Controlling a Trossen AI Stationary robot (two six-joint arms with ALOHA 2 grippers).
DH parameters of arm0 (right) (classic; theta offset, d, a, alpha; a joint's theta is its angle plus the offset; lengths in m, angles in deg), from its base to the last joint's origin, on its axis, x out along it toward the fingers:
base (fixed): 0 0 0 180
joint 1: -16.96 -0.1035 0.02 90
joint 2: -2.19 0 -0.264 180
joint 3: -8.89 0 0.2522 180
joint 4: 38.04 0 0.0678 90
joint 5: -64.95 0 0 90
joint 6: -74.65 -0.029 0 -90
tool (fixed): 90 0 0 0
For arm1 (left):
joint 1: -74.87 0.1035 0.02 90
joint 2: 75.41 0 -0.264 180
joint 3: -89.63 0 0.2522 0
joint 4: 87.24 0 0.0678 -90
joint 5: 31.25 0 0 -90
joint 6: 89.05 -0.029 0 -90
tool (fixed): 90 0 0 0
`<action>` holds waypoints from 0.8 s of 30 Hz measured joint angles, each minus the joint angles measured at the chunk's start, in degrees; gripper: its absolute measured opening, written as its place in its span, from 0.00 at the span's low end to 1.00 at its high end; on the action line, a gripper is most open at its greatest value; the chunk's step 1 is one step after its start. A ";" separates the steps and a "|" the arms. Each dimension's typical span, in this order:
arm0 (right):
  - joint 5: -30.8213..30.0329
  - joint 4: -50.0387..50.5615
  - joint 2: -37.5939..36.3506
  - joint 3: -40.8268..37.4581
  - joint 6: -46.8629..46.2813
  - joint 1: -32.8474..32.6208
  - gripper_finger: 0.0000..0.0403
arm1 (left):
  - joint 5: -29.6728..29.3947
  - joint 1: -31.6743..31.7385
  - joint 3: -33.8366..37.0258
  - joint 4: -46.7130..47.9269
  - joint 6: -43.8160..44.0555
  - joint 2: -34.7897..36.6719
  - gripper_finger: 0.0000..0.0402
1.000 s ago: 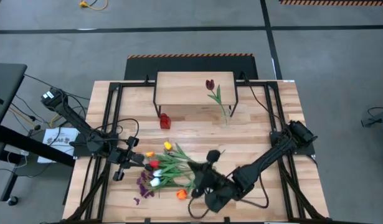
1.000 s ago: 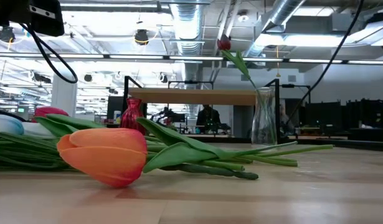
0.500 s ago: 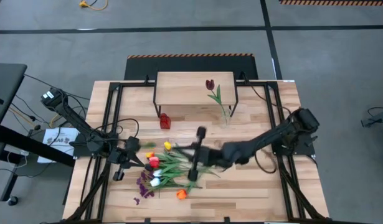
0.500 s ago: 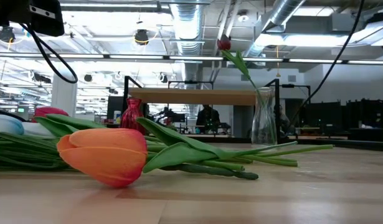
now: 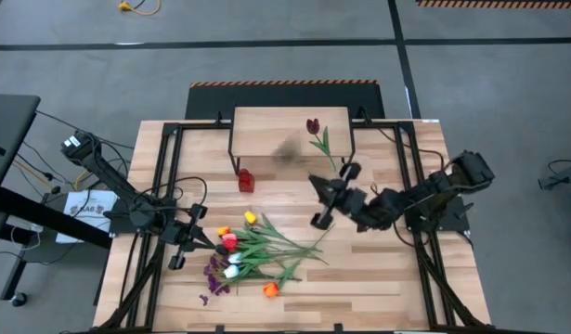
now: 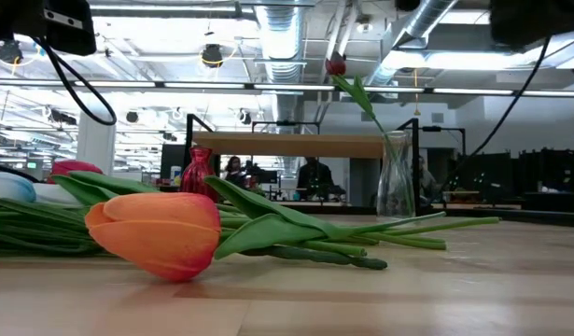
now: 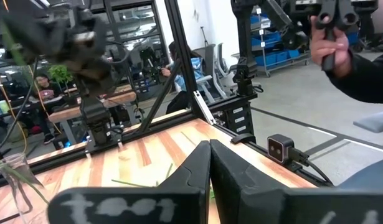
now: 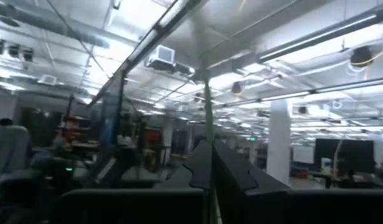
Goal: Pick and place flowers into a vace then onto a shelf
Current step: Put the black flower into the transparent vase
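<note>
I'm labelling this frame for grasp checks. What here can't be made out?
- Right gripper: motion-blurred in the high view; whether it holds a stem can't be told.
- Flowers: stems overlap in the high view, so no count.
- Vase: its base is hidden by stems in the low view.

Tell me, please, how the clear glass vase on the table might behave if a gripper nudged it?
The vase looks tall and narrow, so it would probably tip rather than slide. Its glass is likely fragile and slippery. The leaning maroon tulip may pull it sideways.

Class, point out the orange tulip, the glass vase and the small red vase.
orange tulip (image 6: 156, 231), low view, middle of the bloom.
glass vase (image 6: 396, 177), low view, its clear body.
small red vase (image 5: 245, 180), high view, its top.
</note>
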 joint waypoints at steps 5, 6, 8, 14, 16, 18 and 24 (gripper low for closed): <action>-0.65 0.38 -1.84 -1.86 -0.12 4.75 0.00 | -0.56 -0.02 0.02 0.83 0.07 0.00 0.00; -0.77 0.29 -2.50 -2.65 -0.57 5.64 0.00 | -0.58 -0.01 0.02 0.78 0.08 0.02 0.00; -0.69 0.09 -4.04 -4.80 -2.43 7.58 0.00 | -0.65 0.00 0.01 1.05 0.10 -0.01 0.00; -0.68 0.28 -11.67 -14.69 -7.81 10.97 0.00 | -0.87 -0.02 0.02 0.80 0.12 0.00 0.00; -0.10 0.11 -14.42 -18.23 -10.17 11.67 0.00 | -1.66 -0.01 0.02 0.76 0.12 0.00 0.00; 1.08 0.13 -16.83 -21.35 -12.43 12.32 0.00 | -2.30 -0.02 0.02 0.56 0.12 0.00 0.00; 5.59 0.17 -19.28 -26.99 -18.08 15.62 0.00 | -4.85 0.00 0.02 0.48 0.14 0.00 0.00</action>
